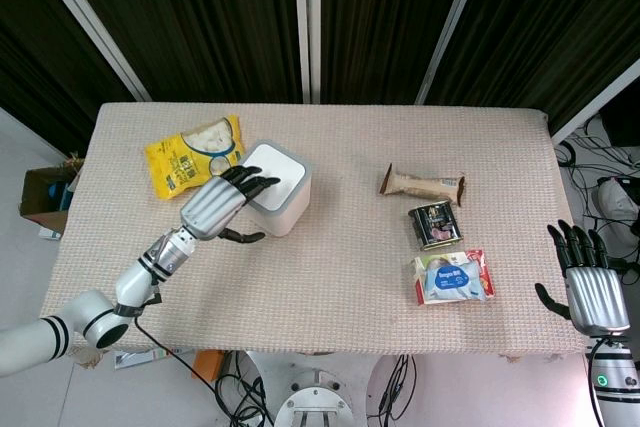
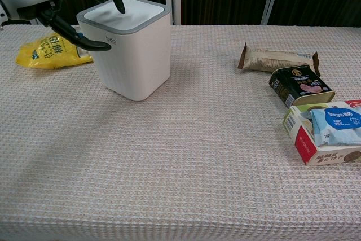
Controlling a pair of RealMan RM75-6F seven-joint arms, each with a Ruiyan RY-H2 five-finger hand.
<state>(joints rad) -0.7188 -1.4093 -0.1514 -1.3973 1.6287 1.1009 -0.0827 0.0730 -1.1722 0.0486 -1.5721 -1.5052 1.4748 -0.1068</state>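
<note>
One white bin (image 1: 277, 185), left robot hand (image 1: 222, 203) fingers spread on it; four snack packs; right robot hand (image 1: 590, 282) spread, empty.

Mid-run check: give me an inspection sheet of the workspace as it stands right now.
Surface: beige woven-cloth table.
Job's things: white square lidded bin, upright.
Clutter: yellow snack bag; brown wrapped bar; dark tin; red-and-white box with blue pouch.
Hands: left hand fingers over the bin's lid, thumb by its side; right hand open off the table's right edge.
Cables: on the floor, front and right.
Surroundings: dark curtains; cardboard box at left.
</note>
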